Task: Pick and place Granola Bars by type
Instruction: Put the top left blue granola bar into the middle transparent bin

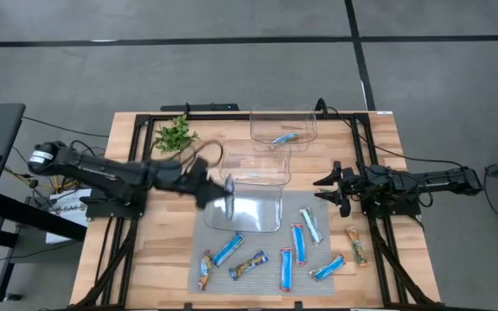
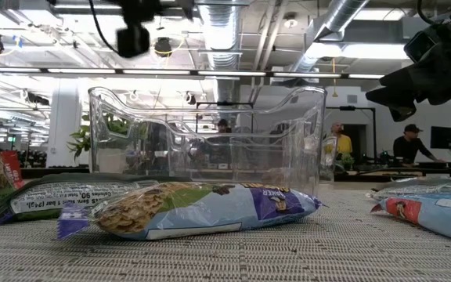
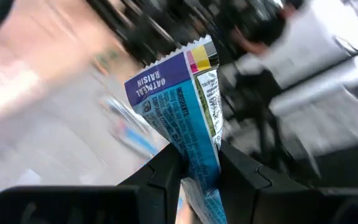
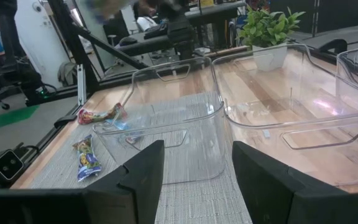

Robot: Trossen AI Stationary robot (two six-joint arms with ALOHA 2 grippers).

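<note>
Left pincer (image 3: 199, 171): pressed together on a blue bar (image 3: 188, 106), which is pinched by its lower end between the two dark fingers (image 3: 166, 177); "OATMEAL RAISIN" is printed on the wrapper.
Left pincer, place: held above the near clear bin (image 1: 251, 200), over that bin's left end, as seen from above (image 1: 219, 187).
Right pincer (image 1: 328, 190): spread and holding nothing; it is kept at the table's right side, with the clear bins just ahead of its fingertips.
Bars on the mat (image 1: 232, 250): several wrapped bars are spread on the grey mat (image 1: 258, 281) in front of the near bin and to its right, blue ones and multicolour ones mixed.
Stray bar (image 1: 356, 244): one orange-brown bar is laid off the mat, near the right pincer's arm.
Far bin (image 1: 284, 123): a pale blue bar (image 1: 284, 137) is seen inside it.
Middle bin (image 1: 258, 160): set between the far and near bins.
Plant (image 1: 175, 134): placed behind the left pincer, near the table's edge.
</note>
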